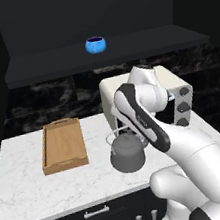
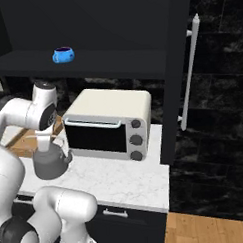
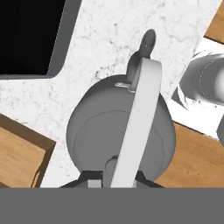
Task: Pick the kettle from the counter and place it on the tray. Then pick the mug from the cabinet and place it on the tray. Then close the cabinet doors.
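The dark-grey kettle is near the counter's front edge, right of the tray. My gripper comes down from above and is shut on the top of its arched handle. In the hand view the kettle lies straight below my gripper, spout away from it. Whether its base touches the counter, I cannot tell. The wooden tray lies bare at the left. The blue mug stands on the open cabinet's shelf; the mug sits high above the kettle.
A white toaster oven stands on the counter just behind and right of the kettle. One black cabinet door with its silver handle stands open at the right. The counter ends right of the oven, with wooden floor beyond.
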Available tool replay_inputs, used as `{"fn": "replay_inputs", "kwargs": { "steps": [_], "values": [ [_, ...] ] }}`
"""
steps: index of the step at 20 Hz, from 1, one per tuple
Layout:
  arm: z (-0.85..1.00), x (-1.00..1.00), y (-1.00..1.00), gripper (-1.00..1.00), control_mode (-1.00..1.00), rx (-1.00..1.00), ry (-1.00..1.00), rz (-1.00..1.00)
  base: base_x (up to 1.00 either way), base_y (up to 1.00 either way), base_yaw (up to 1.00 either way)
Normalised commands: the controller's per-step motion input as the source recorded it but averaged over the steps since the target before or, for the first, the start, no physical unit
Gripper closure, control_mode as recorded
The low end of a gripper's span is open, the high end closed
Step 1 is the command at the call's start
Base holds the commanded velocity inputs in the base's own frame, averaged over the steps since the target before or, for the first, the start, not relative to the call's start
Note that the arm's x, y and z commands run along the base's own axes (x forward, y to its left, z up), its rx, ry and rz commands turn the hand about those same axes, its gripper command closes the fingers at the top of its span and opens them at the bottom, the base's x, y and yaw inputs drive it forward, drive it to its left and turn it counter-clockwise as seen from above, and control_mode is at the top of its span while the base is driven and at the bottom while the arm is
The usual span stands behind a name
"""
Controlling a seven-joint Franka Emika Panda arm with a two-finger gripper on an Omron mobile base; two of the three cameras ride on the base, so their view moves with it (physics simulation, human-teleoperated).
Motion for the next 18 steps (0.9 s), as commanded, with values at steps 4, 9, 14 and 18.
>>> {"fn": "replay_inputs", "kwargs": {
  "steps": [4, 9, 14, 18],
  "values": [
    [0.00, 0.01, 1.00, 1.00, -1.00, -0.05, 0.00, -0.04, 0.00, 0.00, 0.00],
    [0.00, 0.16, 0.94, 1.00, -1.00, -0.01, 0.00, -0.01, 0.00, 0.00, 0.00],
    [0.00, 0.49, 0.75, 1.00, -1.00, 0.00, -0.03, -0.01, 0.00, 0.00, 0.00],
    [0.00, 0.71, 0.49, 1.00, -1.00, 0.00, -0.04, -0.04, 0.00, 0.00, 0.00]
  ]
}}
